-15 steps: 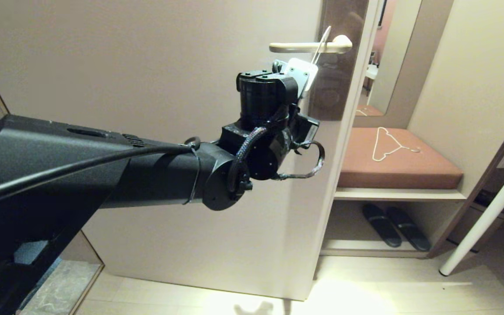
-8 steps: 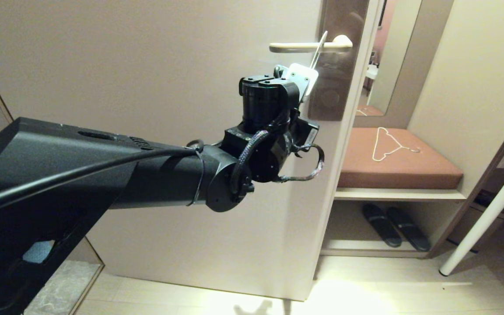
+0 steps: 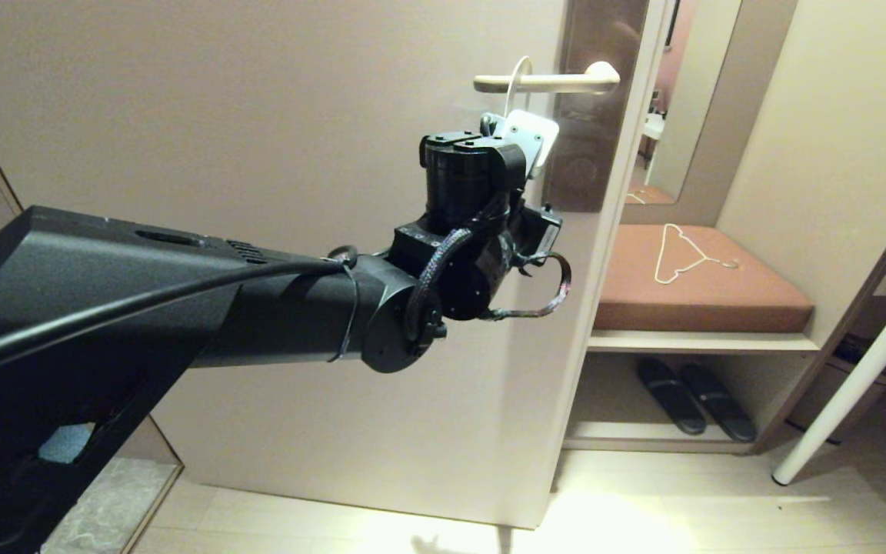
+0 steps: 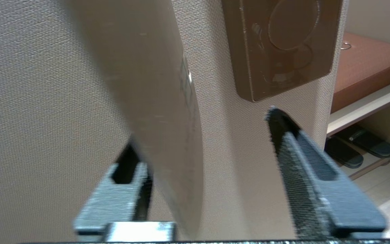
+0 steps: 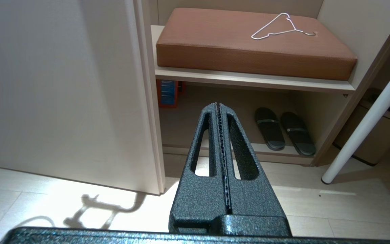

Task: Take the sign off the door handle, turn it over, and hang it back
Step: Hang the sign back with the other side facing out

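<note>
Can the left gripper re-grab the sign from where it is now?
Probably yes. The left gripper is open just below the door handle, and the sign hangs between its fingers, with nothing in the way.

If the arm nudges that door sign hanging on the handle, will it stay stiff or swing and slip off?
The sign looks thin and flat, so it is probably light and stiff-ish. It hangs loosely by its loop over the door handle, so a nudge would likely make it swing. The left gripper stands open around it, so nothing steadies it.
</note>
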Controlling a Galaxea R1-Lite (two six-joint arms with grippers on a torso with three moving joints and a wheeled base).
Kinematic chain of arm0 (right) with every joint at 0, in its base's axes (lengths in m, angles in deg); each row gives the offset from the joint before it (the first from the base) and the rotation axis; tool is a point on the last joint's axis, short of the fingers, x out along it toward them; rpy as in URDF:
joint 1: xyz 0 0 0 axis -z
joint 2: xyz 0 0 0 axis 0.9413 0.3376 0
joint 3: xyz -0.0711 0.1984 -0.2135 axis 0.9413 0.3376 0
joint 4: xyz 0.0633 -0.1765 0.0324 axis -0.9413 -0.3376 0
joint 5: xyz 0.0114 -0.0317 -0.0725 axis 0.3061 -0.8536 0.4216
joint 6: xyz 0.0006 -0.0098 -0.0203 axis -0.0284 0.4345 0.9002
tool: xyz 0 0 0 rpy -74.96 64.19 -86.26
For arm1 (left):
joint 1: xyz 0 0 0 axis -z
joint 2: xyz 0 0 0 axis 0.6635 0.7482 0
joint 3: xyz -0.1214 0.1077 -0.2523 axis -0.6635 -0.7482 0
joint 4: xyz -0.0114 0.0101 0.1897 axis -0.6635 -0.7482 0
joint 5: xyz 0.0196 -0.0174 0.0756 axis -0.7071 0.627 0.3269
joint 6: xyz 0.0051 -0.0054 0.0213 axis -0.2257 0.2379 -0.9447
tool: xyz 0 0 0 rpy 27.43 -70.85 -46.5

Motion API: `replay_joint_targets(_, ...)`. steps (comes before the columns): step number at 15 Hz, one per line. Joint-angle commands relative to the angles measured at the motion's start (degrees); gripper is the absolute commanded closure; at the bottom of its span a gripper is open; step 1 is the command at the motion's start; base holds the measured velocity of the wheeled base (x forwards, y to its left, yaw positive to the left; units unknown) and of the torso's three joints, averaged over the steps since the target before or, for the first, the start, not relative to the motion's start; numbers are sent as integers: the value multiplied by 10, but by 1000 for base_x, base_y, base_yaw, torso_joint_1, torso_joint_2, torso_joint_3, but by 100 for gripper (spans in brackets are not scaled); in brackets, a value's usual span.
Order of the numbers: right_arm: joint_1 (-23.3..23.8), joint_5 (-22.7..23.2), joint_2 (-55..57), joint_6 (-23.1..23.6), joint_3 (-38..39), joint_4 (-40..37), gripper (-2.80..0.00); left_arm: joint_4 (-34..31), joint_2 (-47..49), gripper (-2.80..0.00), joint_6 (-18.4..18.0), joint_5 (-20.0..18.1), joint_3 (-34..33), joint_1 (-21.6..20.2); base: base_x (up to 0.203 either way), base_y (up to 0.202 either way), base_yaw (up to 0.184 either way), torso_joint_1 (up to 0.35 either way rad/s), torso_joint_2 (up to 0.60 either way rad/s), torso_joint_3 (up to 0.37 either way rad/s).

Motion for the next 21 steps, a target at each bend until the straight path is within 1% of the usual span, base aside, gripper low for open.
replay_joint_targets(1, 0, 0, 1, 0, 0, 0, 0, 3, -4, -280, -1, 2, -1, 1, 0, 0, 0, 0, 0, 0)
replay_joint_targets(3, 0, 0, 1, 0, 0, 0, 0, 3, -13, -280, 1, 1, -3, 2, 0, 0, 0, 0, 0, 0)
replay_joint_targets(5, 0, 0, 1, 0, 0, 0, 0, 2, -27, -280, 10, 1, -10, 3, 0, 0, 0, 0, 0, 0)
replay_joint_targets(7, 0, 0, 1, 0, 0, 0, 0, 2, -46, -280, 20, 1, -39, 3, 0, 0, 0, 0, 0, 0)
replay_joint_targets(13, 0, 0, 1, 0, 0, 0, 0, 2, -147, -280, 57, -1, -190, -2, 0, 0, 0, 0, 0, 0)
replay_joint_targets(17, 0, 0, 1, 0, 0, 0, 0, 2, -213, -280, 67, -34, -287, -3, 0, 0, 0, 0, 0, 0)
replay_joint_targets(18, 0, 0, 1, 0, 0, 0, 0, 2, -221, -280, 67, -38, -300, -3, 0, 0, 0, 0, 0, 0)
replay_joint_targets(19, 0, 0, 1, 0, 0, 0, 0, 3, -224, 0, 70, -38, -302, -3, 0, 0, 0, 0, 0, 0)
replay_joint_targets(21, 0, 0, 1, 0, 0, 0, 0, 5, -224, 0, 71, -38, -301, -3, 0, 0, 0, 0, 0, 0)
